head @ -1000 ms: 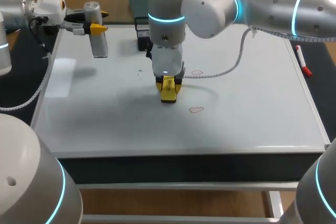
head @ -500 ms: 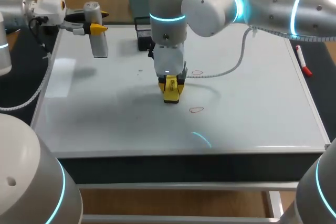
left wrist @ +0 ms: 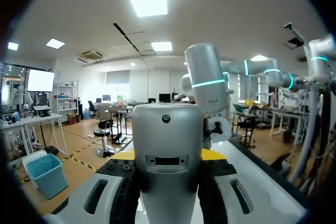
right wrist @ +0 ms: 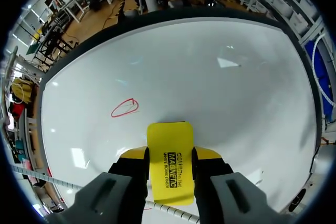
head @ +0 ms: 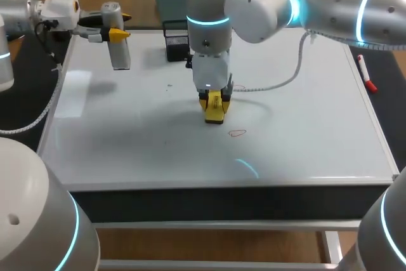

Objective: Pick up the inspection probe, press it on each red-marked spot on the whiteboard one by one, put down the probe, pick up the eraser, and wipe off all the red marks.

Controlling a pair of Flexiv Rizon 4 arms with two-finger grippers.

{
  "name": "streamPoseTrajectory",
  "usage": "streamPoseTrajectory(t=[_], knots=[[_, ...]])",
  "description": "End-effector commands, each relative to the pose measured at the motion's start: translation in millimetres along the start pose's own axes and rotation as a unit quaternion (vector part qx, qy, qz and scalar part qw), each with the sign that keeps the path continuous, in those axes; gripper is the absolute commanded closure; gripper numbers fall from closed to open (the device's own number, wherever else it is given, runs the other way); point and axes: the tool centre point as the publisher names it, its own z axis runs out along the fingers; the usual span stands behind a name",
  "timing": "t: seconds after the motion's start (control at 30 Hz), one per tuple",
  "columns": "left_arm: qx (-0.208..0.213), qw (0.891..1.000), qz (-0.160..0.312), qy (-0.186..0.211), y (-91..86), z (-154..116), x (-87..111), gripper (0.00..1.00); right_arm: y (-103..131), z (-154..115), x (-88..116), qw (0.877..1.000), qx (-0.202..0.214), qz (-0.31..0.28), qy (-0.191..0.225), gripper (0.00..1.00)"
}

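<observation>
Eraser (right wrist: pixel 169 163) pinched in right claw (right wrist: pixel 169 153), red mark (right wrist: pixel 125 107) just ahead; probe (left wrist: pixel 167 129) gripped in left claw (left wrist: pixel 168 155).

eraser (head: pixel 215 111): mid whiteboard (head: pixel 127 150) | mark (head: pixel 237 133): just before eraser | probe (head: pixel 119 55): over far-left corner | box (head: pixel 177 44): back edge

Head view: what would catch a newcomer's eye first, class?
The yellow eraser, held in the right gripper, stands out at the middle of the whiteboard, with a red mark close by, apart from it. Over its far left corner, the left gripper holds the grey probe.
</observation>
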Motion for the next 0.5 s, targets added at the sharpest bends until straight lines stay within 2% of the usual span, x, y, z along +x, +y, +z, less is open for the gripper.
streamPoseTrajectory(t=[0.03, 0.27, 0.5], knots=[[-0.001, 1.000, 0.000, -0.001, -1.8, 0.3, 0.6, 1.00, -2.3, -1.3, 12.5, 1.000, 0.006, 0.002, -0.004, 1.00], [-0.001, 1.000, 0.000, -0.001, -1.8, 0.3, 0.6, 1.00, -6.6, -11.3, 18.1, 1.000, 0.017, 0.008, -0.007, 1.00], [-0.001, 1.000, 0.000, -0.001, -1.8, 0.3, 0.6, 1.00, -15.9, -43.8, 29.2, 0.999, 0.033, 0.009, -0.027, 1.00]])
